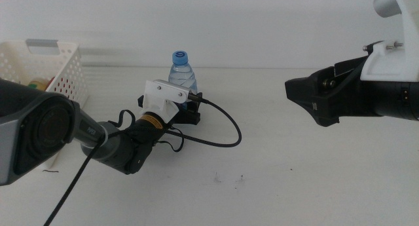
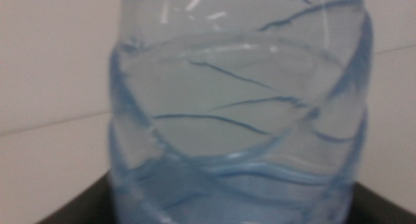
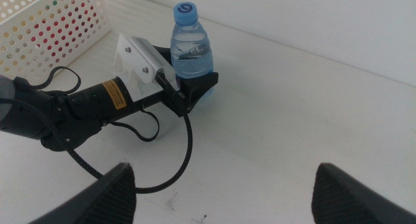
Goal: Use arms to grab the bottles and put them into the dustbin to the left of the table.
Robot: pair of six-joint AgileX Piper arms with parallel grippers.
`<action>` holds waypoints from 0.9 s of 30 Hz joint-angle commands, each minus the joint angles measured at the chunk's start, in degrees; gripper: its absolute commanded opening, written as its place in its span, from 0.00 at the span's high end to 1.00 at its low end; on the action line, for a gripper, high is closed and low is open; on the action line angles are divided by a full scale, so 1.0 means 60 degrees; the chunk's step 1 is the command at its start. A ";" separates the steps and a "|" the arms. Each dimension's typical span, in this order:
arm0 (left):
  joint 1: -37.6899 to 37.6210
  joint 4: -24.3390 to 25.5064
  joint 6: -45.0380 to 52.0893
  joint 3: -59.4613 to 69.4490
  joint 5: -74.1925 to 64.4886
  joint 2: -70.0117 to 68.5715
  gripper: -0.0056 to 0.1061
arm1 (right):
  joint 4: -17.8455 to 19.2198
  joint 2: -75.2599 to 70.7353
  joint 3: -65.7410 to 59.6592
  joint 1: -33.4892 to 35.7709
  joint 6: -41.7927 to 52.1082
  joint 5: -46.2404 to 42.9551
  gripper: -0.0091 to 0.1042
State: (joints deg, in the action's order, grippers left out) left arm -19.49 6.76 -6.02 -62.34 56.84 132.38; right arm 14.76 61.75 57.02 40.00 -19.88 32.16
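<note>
The clear water bottle (image 1: 182,72) with a blue cap stands upright on the white table (image 1: 294,180), right of the dustbin (image 1: 46,65). My left gripper (image 1: 190,107) reaches in low from the left, and its black jaws press the bottle's lower sides, one on each. Up close, the bottle (image 2: 234,107) fills the left wrist view. From the right wrist view the bottle (image 3: 190,45) sits in the left gripper (image 3: 195,87). My right gripper (image 1: 313,101) hovers at the right, well away, and its own view shows the right gripper (image 3: 224,175) open and empty.
The dustbin (image 3: 39,23) is a white perforated basket at the table's far left, with coloured items showing inside. A black cable (image 1: 226,131) loops on the table beside the left arm. Tiny dark specks (image 1: 229,180) dot the front of the tabletop.
</note>
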 commanded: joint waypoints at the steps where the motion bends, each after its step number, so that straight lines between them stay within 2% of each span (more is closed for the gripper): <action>1: 0.0013 -0.0101 0.0029 -0.0117 0.0030 0.0037 0.23 | 0.0017 -0.0033 0.0030 0.0032 0.0043 -0.0072 0.14; 6: 0.0013 0.0040 -0.0292 0.0218 0.0090 -0.0457 0.64 | 0.0017 -0.0033 0.0030 0.0032 0.0043 -0.0072 0.14; 8: 0.0013 0.0128 0.0160 0.0728 -0.0106 -0.1164 0.78 | 0.0017 -0.0033 0.0030 0.0032 0.0043 -0.0072 0.14; 11: 0.0013 -0.0072 0.0851 0.1438 -0.1939 -0.2865 0.96 | 0.0017 -0.0033 0.0030 0.0032 0.0043 -0.0072 0.14; 14: 0.0013 -0.0749 0.0940 0.1496 -0.5171 -0.4509 0.97 | 0.0017 -0.0033 0.0030 0.0032 0.0043 -0.0090 0.14; 17: 0.0013 -0.0754 0.1004 0.1453 -0.7077 -0.6001 0.97 | 0.0017 -0.0033 0.0030 0.0032 0.0043 -0.0090 0.14; 20: 0.0387 -0.0891 0.1059 0.0615 -1.0296 -0.7256 0.97 | 0.0017 -0.0033 0.0030 0.0032 0.0043 -0.0090 0.14; 24: 0.1873 -0.2058 0.3179 -0.1764 -1.4843 -0.7511 0.97 | 0.0017 -0.0033 0.0030 0.0032 0.0043 -0.0090 0.14; 27: 0.2998 -0.2250 0.4282 -0.3357 -1.7016 -0.7242 0.97 | 0.0017 -0.0033 0.0030 0.0032 0.0043 -0.0090 0.14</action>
State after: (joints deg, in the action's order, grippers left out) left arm -4.25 -4.92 15.92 -77.44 -39.39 89.07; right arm 14.76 61.75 57.02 40.00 -19.88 32.05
